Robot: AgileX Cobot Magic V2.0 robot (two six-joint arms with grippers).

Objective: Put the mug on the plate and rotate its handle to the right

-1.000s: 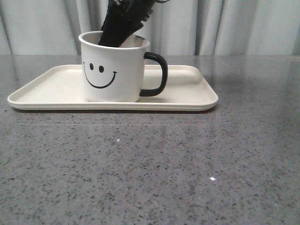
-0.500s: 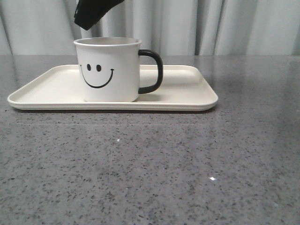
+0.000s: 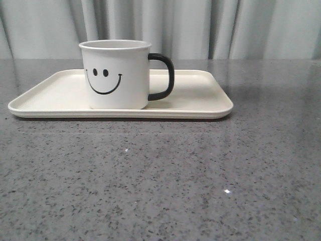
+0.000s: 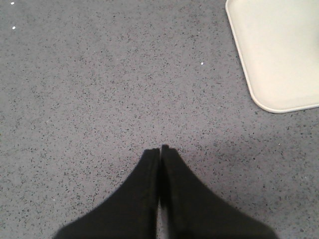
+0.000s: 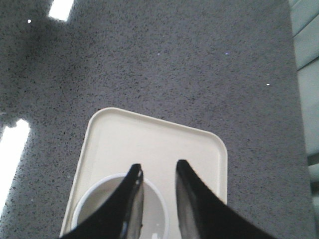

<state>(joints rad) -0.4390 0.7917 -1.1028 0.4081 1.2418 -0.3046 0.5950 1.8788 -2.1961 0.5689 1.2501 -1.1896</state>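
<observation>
Your right gripper has lifted clear of the mug and out of the front view, its jaws parted and empty above the rim. The mug stands left of centre on the plate, smiley print facing front, handle pointing right. Your left gripper hangs clenched over bare surface beside a plate corner.

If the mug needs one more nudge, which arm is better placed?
Right, probably. The right gripper is open above the mug on the plate; the left gripper is shut over bare table.
</observation>
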